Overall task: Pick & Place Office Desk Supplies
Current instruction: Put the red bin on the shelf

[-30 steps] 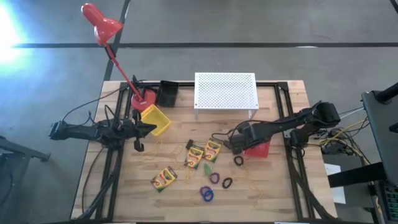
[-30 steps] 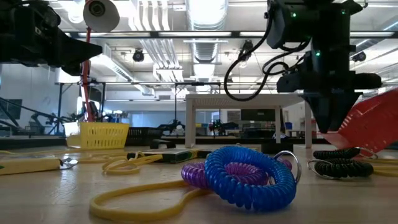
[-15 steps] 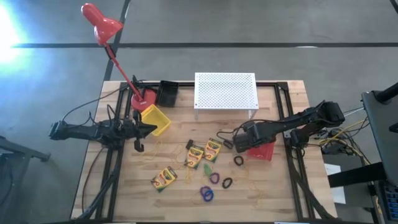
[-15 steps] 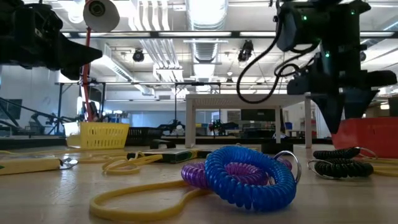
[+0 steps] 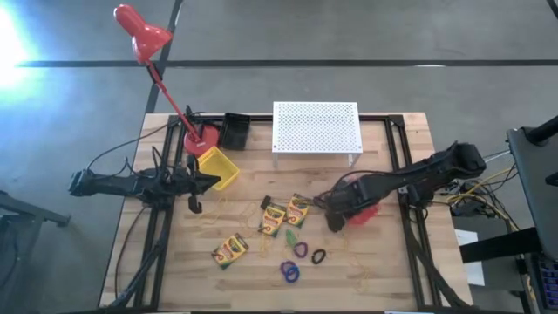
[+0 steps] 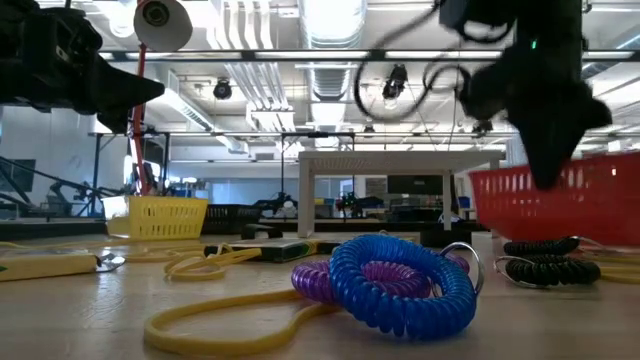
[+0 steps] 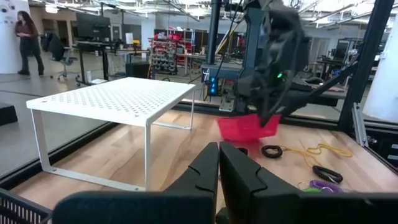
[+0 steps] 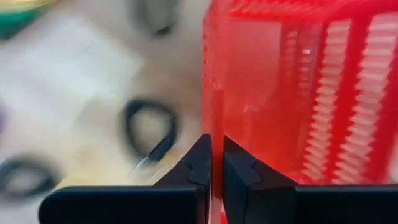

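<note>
My right gripper (image 5: 334, 220) is shut on a red mesh basket (image 5: 362, 212) right of the table's middle. Three yellow-and-green crayon boxes (image 5: 273, 218) (image 5: 298, 209) (image 5: 231, 250) lie flat left of it. Black (image 5: 319, 256), purple (image 5: 301, 249) and blue (image 5: 289, 272) elastic rings and a thin yellow rubber band (image 5: 353, 262) lie toward the near edge. My left gripper (image 5: 193, 196) hangs shut beside a yellow basket (image 5: 216, 167) and touches nothing. My right gripper pinches the red basket's side wall at its upper rim (image 8: 211, 118), one finger inside and one outside. The fingers (image 8: 239, 171) come from above, pointing down. The basket hangs from my gripper, lifted off the table.
A white perforated stand (image 5: 316, 128) sits at the far edge, with a black tray (image 5: 234, 131) and the red lamp's base (image 5: 200, 138) to its left. Black rails run along the table's sides. Bare wood shows near the right and near-left corners.
My right gripper has carried the red basket a little toward the table's near edge and lifted it. The basket was tipped a second ago and now hangs from my gripper, with its mesh wall facing the low camera. The left arm has kept still.
</note>
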